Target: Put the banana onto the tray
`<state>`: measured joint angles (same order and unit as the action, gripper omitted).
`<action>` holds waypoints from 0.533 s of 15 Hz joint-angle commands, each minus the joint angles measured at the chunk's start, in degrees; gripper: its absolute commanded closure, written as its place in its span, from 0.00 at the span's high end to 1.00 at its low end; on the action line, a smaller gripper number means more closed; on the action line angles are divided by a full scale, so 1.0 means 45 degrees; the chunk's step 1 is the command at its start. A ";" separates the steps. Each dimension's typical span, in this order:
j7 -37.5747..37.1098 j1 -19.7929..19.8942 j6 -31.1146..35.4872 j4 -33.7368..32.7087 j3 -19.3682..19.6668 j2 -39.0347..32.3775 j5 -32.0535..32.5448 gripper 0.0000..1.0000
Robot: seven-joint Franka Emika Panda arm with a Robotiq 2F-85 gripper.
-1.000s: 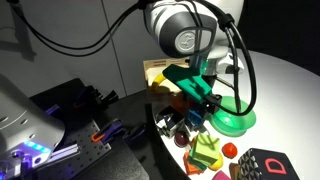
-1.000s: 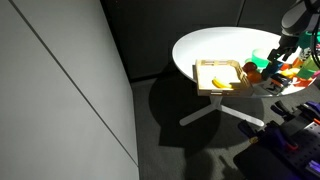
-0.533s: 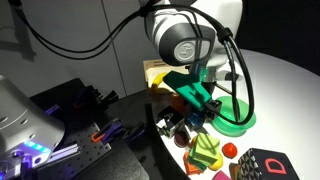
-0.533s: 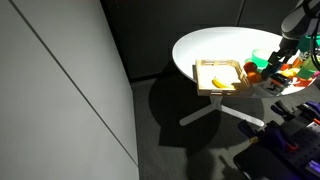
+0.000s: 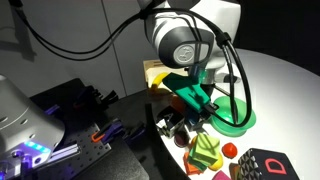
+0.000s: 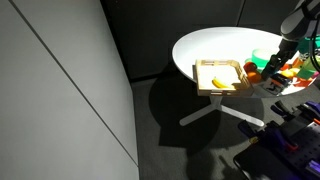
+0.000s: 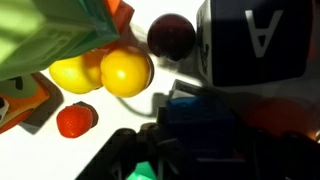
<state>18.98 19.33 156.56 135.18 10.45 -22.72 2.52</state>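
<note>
The banana [image 6: 222, 84] lies flat inside the tray [image 6: 204, 68], whose low rims should keep it from sliding off, so I judge the placing done; well apart to its right, my gripper [image 6: 279, 58] hangs over the crowded toys; whether its jaws are released or clenched, I cannot tell.

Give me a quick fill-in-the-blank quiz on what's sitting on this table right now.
1. The small curved banana lying on the shallow square light-wood tray is coloured ___.
2. The shallow round bowl is coloured ___.
3. In the wrist view, the black block bears the letter ___.
4. The round table top is ___ in colour.
Missing words: yellow; green; A; white.
</note>
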 commanded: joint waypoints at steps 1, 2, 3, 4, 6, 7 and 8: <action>-0.0182 -0.0028 -0.0306 0.0028 0.0041 0.0419 0.0092 0.34; -0.0220 -0.0048 -0.0364 0.0015 0.0067 0.0488 0.0108 0.34; -0.0265 -0.0068 -0.0468 -0.0009 0.0091 0.0579 0.0119 0.34; -0.0275 -0.0067 -0.0580 -0.0034 0.0089 0.0670 0.0102 0.34; -0.0291 -0.0089 -0.0951 -0.0108 0.0101 0.0889 0.0097 0.34; -0.0285 -0.0106 -0.1203 -0.0143 0.0112 0.1052 0.0105 0.34; -0.0339 -0.0147 -0.1400 -0.0176 0.0155 0.1188 0.0138 0.34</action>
<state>18.61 19.31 154.05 134.70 10.48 -20.42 2.52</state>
